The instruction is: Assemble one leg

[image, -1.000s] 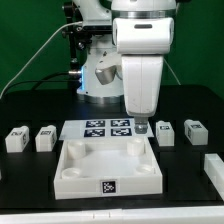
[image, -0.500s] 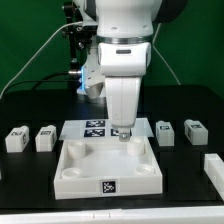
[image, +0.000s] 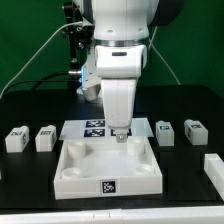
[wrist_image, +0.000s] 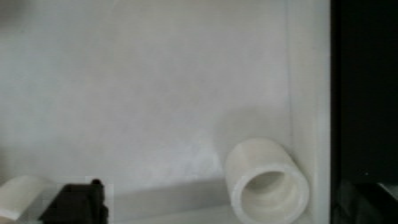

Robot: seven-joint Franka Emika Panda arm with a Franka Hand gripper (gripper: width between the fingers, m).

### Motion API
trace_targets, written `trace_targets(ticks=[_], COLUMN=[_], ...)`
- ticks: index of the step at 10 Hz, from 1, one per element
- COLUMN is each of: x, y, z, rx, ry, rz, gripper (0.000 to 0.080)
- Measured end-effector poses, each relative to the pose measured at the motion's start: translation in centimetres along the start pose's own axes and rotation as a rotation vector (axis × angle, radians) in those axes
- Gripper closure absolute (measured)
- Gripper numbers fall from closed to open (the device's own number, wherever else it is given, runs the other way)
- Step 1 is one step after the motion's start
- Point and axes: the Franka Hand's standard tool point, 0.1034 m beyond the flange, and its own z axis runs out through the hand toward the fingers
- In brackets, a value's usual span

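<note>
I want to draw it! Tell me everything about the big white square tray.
The white square tray-like part looks like plastic, with raised walls around a sunken floor. Round hollow sockets sit in its corners. A black-and-white marker tag is on its front wall. It lies flat, open side up, on the black table, next to the marker board. The gripper hangs over its far edge; touching or not, I cannot tell.

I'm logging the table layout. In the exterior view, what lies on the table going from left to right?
Outermost leg → second leg → large white tray-like part → third leg → fourth leg.
</note>
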Motion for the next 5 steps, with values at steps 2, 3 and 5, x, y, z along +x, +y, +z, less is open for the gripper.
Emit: trace_targets(ticks=[2, 3, 5], x=[-1.6, -2.4, -2.9], y=[-2.4, -3.1, -3.7], z=[1.6, 2.5, 3.6], rx=[-0.016, -0.014, 0.009], ry=[0.003, 0.007, 0.01], rz=[-0.056, -0.069, -0.053], gripper=[0.0149, 0.0149, 0.0149])
